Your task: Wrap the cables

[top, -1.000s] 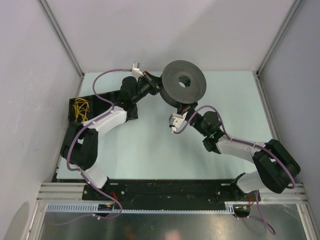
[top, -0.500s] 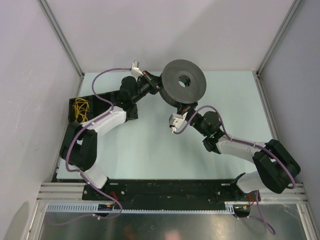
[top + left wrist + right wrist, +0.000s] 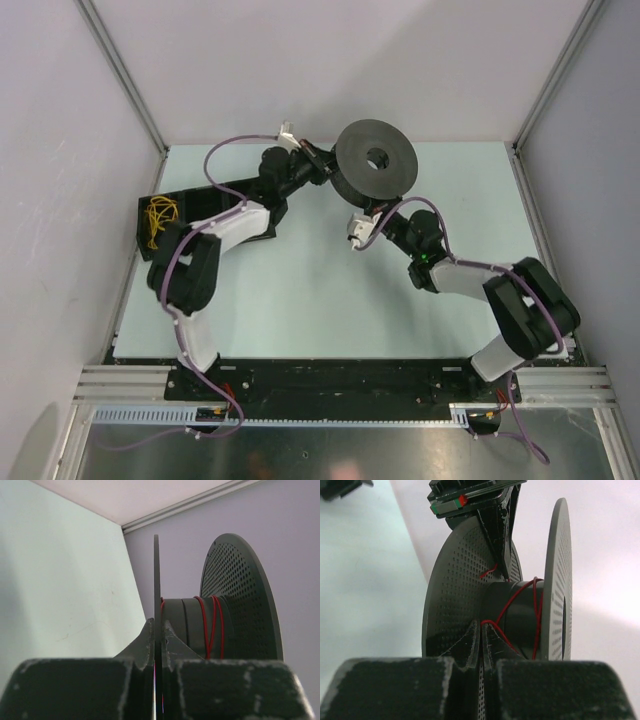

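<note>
Though hidden overhead, cables (image 3: 204, 627) ring spool (image 3: 395, 172) hub | left gripper (image 3: 156, 630), right gripper (image 3: 481, 632) clamp flanges

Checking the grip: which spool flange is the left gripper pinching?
The edge-on flange between the left gripper's fingers; the perforated flange stands free beyond the red wire.

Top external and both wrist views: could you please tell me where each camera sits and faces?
Top external: above, behind the bases, looking down on table, left arm, right arm, spool.
Left wrist: on its arm, looking along shut jaws on a spool flange; red wire on core.
Right wrist: likewise, right jaws, same spool.
Shared: both wrist views show spool and red wire.
</note>
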### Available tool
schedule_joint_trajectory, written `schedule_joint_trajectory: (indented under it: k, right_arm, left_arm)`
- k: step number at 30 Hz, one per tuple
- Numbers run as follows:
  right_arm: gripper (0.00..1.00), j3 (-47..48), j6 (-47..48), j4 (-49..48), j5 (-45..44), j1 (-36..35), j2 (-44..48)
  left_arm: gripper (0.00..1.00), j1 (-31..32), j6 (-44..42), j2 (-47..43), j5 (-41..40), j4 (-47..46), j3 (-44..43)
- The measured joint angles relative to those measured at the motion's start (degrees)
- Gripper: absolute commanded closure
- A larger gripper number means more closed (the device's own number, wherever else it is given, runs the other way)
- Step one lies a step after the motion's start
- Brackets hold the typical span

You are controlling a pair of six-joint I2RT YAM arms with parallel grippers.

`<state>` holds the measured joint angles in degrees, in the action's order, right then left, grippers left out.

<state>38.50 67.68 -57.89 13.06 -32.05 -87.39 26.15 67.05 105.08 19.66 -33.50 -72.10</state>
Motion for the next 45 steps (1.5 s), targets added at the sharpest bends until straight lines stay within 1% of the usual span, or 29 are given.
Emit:
schedule_joint_trajectory:
  k: [8,18,21,26,28,33,36,39,42,45]
  right_arm:
    - [1.0,5.31,-1.25,-2.21,2.82,6.62,-14.32]
    - [1.0,18.95,-1.44,-7.65,2.21,10.97,-35.82]
    - [1.0,23.21,-0.76,-10.1,0.66,11.41,-42.27]
    - [1.0,31.28,2.47,-13.05,-3.26,11.67,-52.68]
    - [1.0,35.17,3.34,-13.79,-4.31,11.76,-55.93]
    - [1.0,44.92,4.61,-13.97,-5.22,11.54,-60.94]
    - [1.0,50.14,5.29,-13.51,-5.92,12.0,-63.36]
    - [1.0,53.55,5.88,-13.05,-5.25,12.44,-65.31]
    - [1.0,54.73,6.34,-13.03,-4.04,12.46,-66.25]
    - [1.0,55.12,6.8,-13.29,-1.73,12.24,-66.58]
  left_arm:
    - [1.0,-0.48,1.75,15.85,0.02,-1.55,-9.6]
    - [0.99,-2.21,2.8,35.08,0.24,-3.74,-26.01]
    - [0.92,-2.43,2.91,39.58,-0.46,-4.04,-29.97]
    - [0.78,-2.49,2.99,46.45,-1.49,-2.49,-36.76]
    - [0.72,-2.4,3.1,47.98,-0.9,-1.64,-38.1]
    - [0.55,-1.66,3.72,48.7,1.22,-0.22,-38.71]
    - [0.49,-1.81,4.13,48.54,1.6,-0.83,-38.21]
    - [0.44,-2.21,4.81,47.25,1.77,-0.85,-35.19]
    - [0.41,-2.56,5.2,45.13,1.66,-1.16,-31.8]
    - [0.35,-2.91,5.14,41.94,0.74,-0.83,-27.08]
